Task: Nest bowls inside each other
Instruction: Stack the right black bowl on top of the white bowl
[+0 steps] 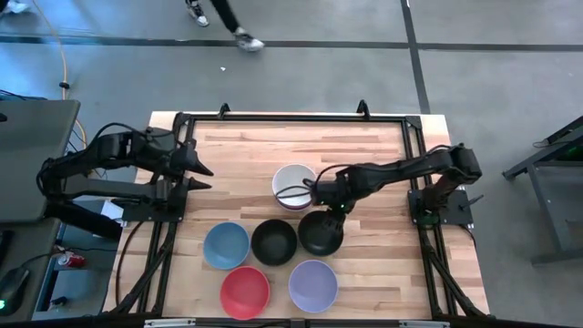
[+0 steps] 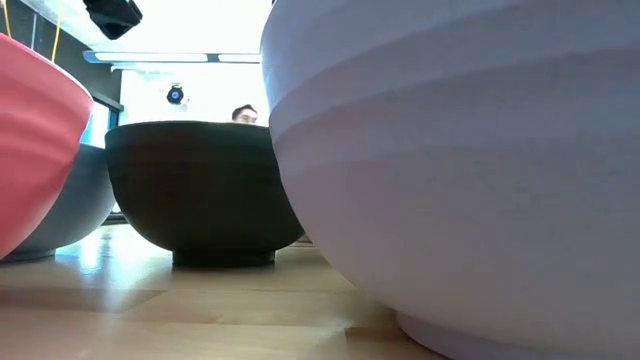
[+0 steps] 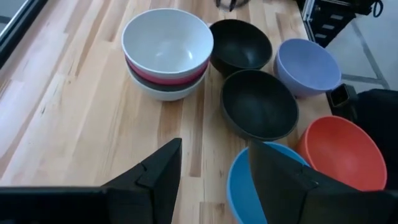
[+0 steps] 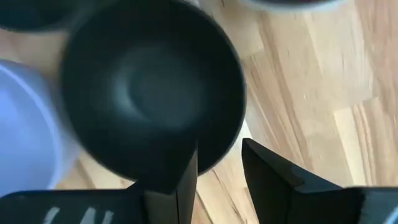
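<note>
Worktop [image 1: 364, 155]: light wood, black-framed.

Stack [image 1: 294, 187], mid-worktop: white bowl sitting on top, magenta and another white nested below.

Right gripper [image 1: 321, 204]: reaching down at the right side of a black bowl [image 1: 321, 231], one finger inside that bowl's rim, one outside, not visibly closed on it.

Second black bowl [image 1: 274, 241], blue bowl [image 1: 226, 245], red bowl [image 1: 244, 292] and lavender bowl [image 1: 313, 285]: crowding the near edge.

Left gripper [image 1: 199, 177]: waiting open and empty near the left edge.
</note>
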`<move>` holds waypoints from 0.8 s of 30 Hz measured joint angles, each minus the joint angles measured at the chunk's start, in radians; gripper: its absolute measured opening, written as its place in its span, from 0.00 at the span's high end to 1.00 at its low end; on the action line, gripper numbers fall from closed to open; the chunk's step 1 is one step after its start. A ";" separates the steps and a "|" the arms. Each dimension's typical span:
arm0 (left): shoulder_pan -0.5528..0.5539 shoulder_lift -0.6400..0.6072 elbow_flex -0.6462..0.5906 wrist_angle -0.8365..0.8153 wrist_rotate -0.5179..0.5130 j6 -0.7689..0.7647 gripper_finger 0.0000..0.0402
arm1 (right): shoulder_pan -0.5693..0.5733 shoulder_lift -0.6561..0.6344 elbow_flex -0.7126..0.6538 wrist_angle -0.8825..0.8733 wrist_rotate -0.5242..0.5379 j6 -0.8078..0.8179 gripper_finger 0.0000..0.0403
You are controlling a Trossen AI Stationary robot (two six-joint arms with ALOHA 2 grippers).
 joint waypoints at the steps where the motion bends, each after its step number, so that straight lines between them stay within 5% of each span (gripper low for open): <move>1: -0.004 0.002 0.000 0.000 0.000 -0.001 0.57 | 0.002 0.011 0.000 -0.007 0.000 0.000 0.71; 24: -0.056 0.015 -0.001 0.068 -0.004 -0.033 0.57 | 0.016 0.090 0.000 -0.030 0.047 0.018 0.71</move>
